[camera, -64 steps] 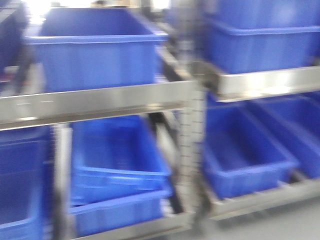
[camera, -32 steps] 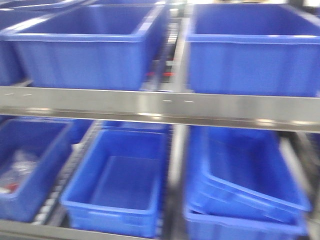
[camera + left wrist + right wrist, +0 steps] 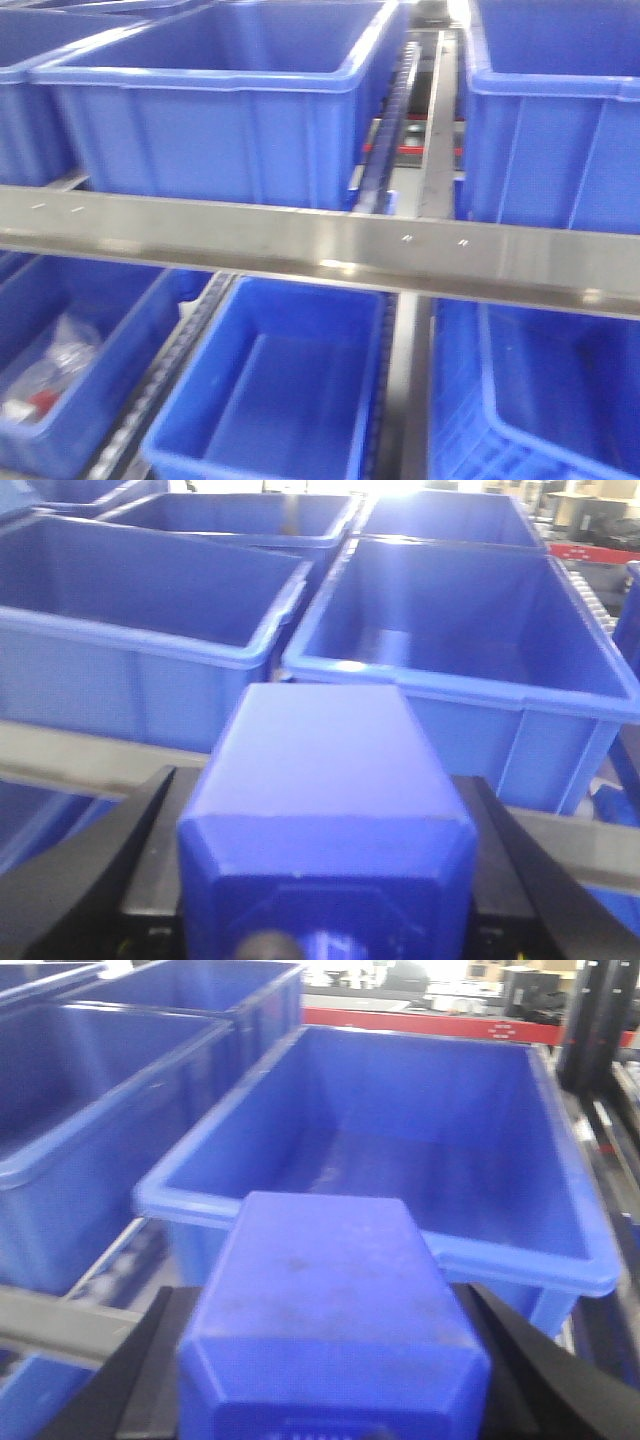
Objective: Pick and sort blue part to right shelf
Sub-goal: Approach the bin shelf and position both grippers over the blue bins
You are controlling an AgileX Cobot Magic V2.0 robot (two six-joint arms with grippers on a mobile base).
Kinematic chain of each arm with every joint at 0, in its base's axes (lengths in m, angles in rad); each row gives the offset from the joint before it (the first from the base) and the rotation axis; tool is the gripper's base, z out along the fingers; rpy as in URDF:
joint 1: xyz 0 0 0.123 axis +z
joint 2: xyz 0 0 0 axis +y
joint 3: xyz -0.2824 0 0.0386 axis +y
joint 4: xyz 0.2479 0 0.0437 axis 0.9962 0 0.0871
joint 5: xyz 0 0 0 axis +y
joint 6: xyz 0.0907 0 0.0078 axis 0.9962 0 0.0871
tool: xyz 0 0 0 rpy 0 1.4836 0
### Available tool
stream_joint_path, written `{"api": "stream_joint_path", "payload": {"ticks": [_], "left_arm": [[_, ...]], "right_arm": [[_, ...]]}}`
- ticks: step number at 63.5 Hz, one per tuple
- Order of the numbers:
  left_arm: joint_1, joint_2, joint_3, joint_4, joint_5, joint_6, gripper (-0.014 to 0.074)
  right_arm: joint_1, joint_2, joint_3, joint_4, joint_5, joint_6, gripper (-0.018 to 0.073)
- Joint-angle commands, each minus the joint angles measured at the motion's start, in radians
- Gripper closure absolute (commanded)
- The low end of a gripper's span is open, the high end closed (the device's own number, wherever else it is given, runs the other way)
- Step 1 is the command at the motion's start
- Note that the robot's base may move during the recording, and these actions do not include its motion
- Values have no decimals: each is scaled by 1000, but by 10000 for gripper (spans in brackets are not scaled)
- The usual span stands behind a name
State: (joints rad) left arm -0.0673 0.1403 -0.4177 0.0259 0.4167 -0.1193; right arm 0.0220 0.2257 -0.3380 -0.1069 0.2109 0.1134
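The right shelf is a steel rack with a flat front rail (image 3: 300,245) and deep blue bins on roller tracks (image 3: 385,140). My left gripper (image 3: 325,815) is shut on a blue part (image 3: 325,770), a blocky blue piece held between the black fingers (image 3: 110,870). It hangs before the rail (image 3: 60,760), facing an empty upper bin (image 3: 450,630). My right gripper (image 3: 335,1345) is shut on a second blue part (image 3: 325,1280), in front of an empty blue bin (image 3: 400,1130). Neither gripper shows in the front view.
Upper bins (image 3: 220,110) stand side by side above the rail; lower bins (image 3: 270,390) sit beneath it. The lower-left bin holds clear bags with red bits (image 3: 45,375). A dark upright post (image 3: 595,1020) stands at the right wrist view's far right.
The front view has swept left along the rack and drawn closer. The upright post has left the view, and the rail now fills the middle.
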Motion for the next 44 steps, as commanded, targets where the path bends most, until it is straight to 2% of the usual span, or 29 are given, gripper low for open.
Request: {"api": "stream_joint_path", "payload": {"ticks": [1, 44], "left_arm": [[-1, 12, -28, -2, -90, -8, 244], [-1, 12, -28, -2, -90, -8, 244]], "right_arm": [[-3, 9, -30, -13, -90, -5, 148], [-3, 9, -30, -13, -90, -5, 148]]}}
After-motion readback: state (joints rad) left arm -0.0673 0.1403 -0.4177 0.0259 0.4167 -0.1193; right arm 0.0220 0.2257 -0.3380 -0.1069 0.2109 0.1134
